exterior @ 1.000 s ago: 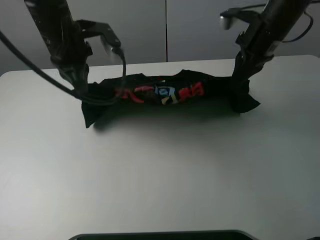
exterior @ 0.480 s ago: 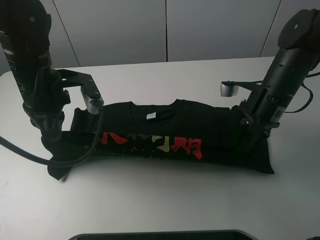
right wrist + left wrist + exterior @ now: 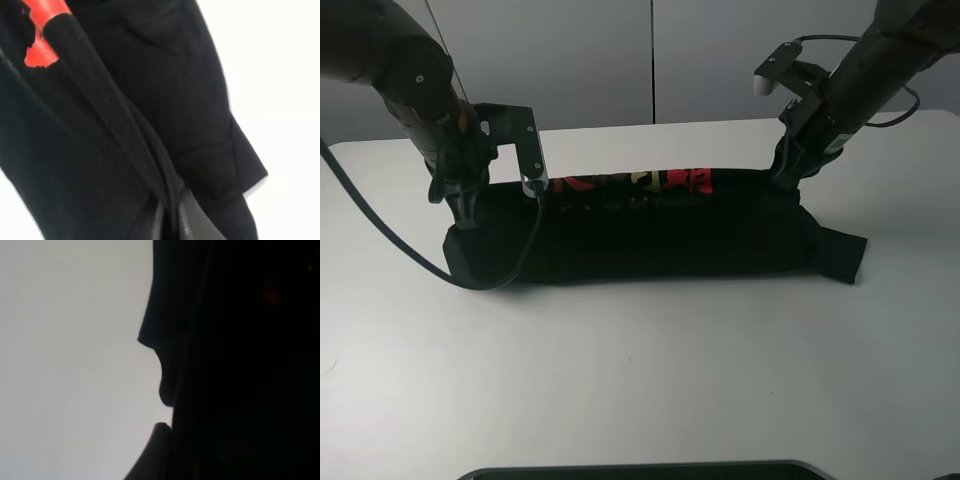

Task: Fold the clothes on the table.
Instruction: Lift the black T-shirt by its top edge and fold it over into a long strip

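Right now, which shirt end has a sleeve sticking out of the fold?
The shirt end by the right gripper: its sleeve pokes out flat onto the table. The end at the left gripper is rounded, nothing protruding.

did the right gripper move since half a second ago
Yes. The right gripper went from near the front of the shirt back toward the far edge of the table, and slightly left in the exterior view.
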`<state>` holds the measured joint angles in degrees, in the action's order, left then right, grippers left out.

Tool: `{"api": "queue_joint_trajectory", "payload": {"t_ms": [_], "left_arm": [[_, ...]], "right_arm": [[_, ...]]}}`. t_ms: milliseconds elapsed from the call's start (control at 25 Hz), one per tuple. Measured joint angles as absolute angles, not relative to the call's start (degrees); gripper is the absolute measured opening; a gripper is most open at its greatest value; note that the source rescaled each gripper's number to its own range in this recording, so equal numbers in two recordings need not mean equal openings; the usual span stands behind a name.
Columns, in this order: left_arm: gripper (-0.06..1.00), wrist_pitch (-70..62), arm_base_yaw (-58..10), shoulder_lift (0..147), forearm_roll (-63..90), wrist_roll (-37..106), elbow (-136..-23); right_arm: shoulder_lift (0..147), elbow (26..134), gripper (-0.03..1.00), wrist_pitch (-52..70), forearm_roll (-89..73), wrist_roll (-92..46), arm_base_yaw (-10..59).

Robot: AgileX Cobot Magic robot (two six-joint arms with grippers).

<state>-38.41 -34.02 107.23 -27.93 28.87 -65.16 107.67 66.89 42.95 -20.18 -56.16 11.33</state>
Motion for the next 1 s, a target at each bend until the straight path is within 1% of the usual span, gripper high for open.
{"api": "queue_joint_trajectory", "payload": {"t_ms": [160, 240, 280, 320, 400, 480, 520, 560, 600, 720, 760, 840, 1000], "left_arm": [[0.0, -36.1, -33.9, 113.4, -29.4, 28.1, -65.2], [0.0, -33.6, -33.9, 115.7, -31.8, 24.1, -65.2], [0.0, -32.3, -33.8, 116.2, -33.2, 21.6, -65.2], [0.0, -30.9, -33.8, 116.7, -35.1, 18.8, -65.2], [0.02, -28.4, -33.8, 116.8, -38.3, 15.2, -65.2], [0.13, -27.0, -33.8, 116.8, -40.8, 13.3, -65.2], [0.19, -26.7, -33.8, 116.8, -41.4, 13.0, -65.3], [0.31, -26.4, -33.8, 116.8, -41.9, 12.7, -65.3], [0.41, -26.3, -33.8, 116.8, -42.2, 12.6, -65.3], [0.75, -26.1, -33.8, 116.6, -42.5, 12.4, -65.3], [0.84, -26.3, -33.8, 116.2, -42.5, 12.4, -65.3], [0.94, -26.8, -33.8, 114.7, -42.6, 11.8, -65.3], [0.97, -28.1, -33.8, 109.5, -42.5, 7.1, -65.3]], "right_arm": [[112.1, 66.9, 0.01, 38.4, -20.3, -56.2, 11.3], [115.0, 66.9, 0.05, 35.3, -20.5, -55.8, 11.3], [116.2, 67.0, 0.09, 34.0, -20.5, -55.4, 11.3], [117.6, 67.0, 0.16, 32.8, -20.5, -55.3, 11.3], [119.8, 67.0, 0.35, 30.7, -20.5, -55.2, 11.3], [120.4, 67.2, 0.6, 28.4, -20.5, -55.1, 11.3], [120.5, 67.2, 0.67, 27.2, -20.5, -55.0, 11.3], [120.5, 67.2, 0.73, 26.6, -20.5, -55.0, 11.3], [120.1, 67.2, 0.76, 26.0, -20.3, -54.9, 11.3], [117.9, 67.2, 0.78, 26.0, -19.9, -54.6, 11.3], [116.5, 67.2, 0.79, 26.3, -19.4, -53.9, 11.3], [112.1, 67.2, 0.79, 27.4, -18.5, -49.9, 11.3], [104.0, 67.2, 0.79, 31.0, -17.2, -36.4, 11.3]]}}
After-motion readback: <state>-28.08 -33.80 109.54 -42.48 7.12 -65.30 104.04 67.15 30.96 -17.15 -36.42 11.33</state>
